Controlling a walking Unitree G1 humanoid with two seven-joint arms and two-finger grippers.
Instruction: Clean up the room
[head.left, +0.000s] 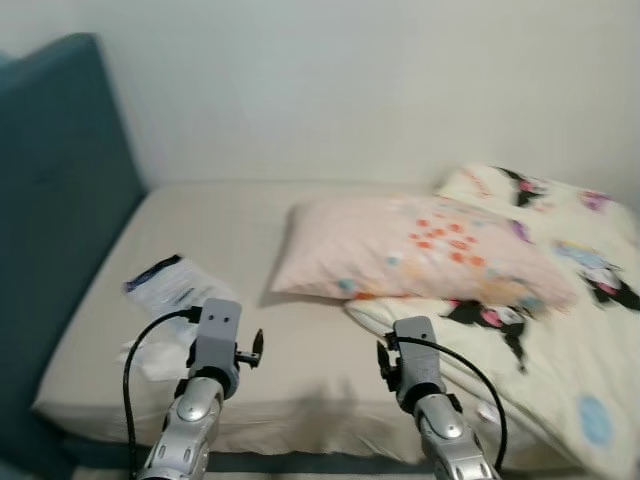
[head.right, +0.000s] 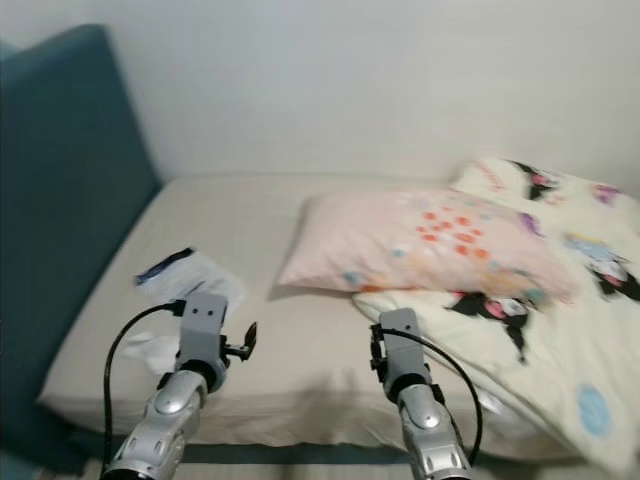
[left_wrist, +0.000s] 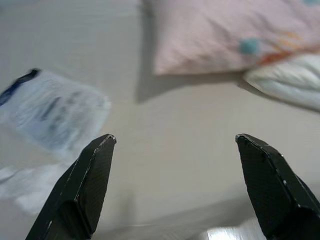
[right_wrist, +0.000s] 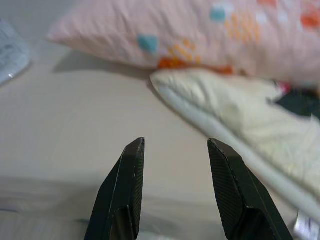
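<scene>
— What sits nearest?

— Two silver arms reach out over the near edge of the bed (head.left: 300, 390); the left tool (left_wrist: 175, 142) hangs released, its black fingers (left_wrist: 82, 190) spread wide above the beige sheet; the right tool (right_wrist: 175, 145) is also released, though its fingers (right_wrist: 122, 192) stand closer together, with clear sheet showing between them; neither one touches or holds anything.

— And just beyond them?

— Ahead of the left tool, toward the robot's left, lies a crumpled white tissue (head.left: 150, 357); touching it on the far side is a clear plastic packet (head.left: 170, 285) with dark print and a dark strip at one end; both rest on the sheet, near the teal headboard (head.left: 60, 200).

— Further in?

— A cream duvet (head.left: 560, 340) printed with black-and-pink cartoon figures is bunched on the right side, its folded edge just ahead of the right tool; a pale pink pillow (head.left: 410, 250) with orange and teal spots lies across the middle, its right end resting on the duvet; behind it all stands a plain white wall (head.left: 350, 80).
</scene>
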